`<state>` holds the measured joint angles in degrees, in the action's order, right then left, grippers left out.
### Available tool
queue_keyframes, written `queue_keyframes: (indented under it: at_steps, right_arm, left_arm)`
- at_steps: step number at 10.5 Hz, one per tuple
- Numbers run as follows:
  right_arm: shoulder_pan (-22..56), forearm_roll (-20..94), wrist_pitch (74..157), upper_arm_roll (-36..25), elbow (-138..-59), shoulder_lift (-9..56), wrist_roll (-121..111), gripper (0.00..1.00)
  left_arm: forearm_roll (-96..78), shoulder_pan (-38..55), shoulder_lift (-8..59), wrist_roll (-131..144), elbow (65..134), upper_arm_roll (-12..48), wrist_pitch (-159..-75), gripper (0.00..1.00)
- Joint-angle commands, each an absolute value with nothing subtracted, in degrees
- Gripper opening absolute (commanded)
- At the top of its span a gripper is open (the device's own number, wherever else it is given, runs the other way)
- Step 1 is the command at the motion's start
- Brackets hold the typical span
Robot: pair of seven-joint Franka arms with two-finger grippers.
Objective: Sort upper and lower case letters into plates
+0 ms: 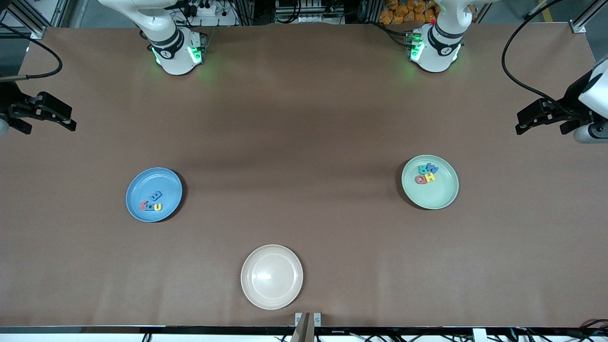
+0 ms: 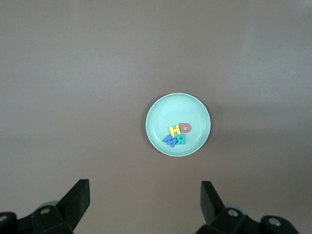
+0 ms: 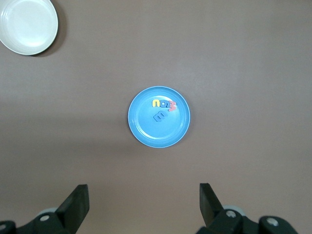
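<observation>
A sky blue plate (image 1: 146,183) lies toward the right arm's end of the table and holds several small letters (image 1: 152,204) in red, yellow, teal and blue. A mint green plate (image 1: 436,197) lies toward the left arm's end with several letters (image 1: 426,174) clustered in it. My left gripper (image 1: 518,124) hangs open and empty at its end of the table, high above the surface, with the green plate (image 2: 170,109) and its letters (image 2: 178,134) in its wrist view. My right gripper (image 1: 72,121) hangs open and empty at its own end, with the blue plate (image 3: 156,134) and its letters (image 3: 163,107) in its wrist view.
A beige plate (image 1: 271,276) with nothing in it sits nearest the front camera, midway between the two coloured plates; this beige plate (image 3: 28,24) also shows in the right wrist view. Brown paper covers the table (image 1: 304,142). Cables trail near both arm bases.
</observation>
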<state>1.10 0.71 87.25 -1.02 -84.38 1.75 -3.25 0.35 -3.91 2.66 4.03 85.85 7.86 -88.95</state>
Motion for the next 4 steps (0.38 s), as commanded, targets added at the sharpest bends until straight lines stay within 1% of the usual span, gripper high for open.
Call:
queue_keyframes:
  at_steps: [1, 4]
  right_arm:
    - [0.1, 1.4, 86.4, -0.1, -83.9, 1.2, -2.5, 1.0]
    - [-0.1, 1.4, 86.4, -0.2, -83.9, 1.3, -2.5, 1.0]
  left_arm:
    - [1.7, -3.9, 2.0, 3.8, 86.2, 8.1, -88.4, 1.0]
    - [1.6, -3.8, 2.0, 3.8, 86.2, 8.1, -88.4, 1.0]
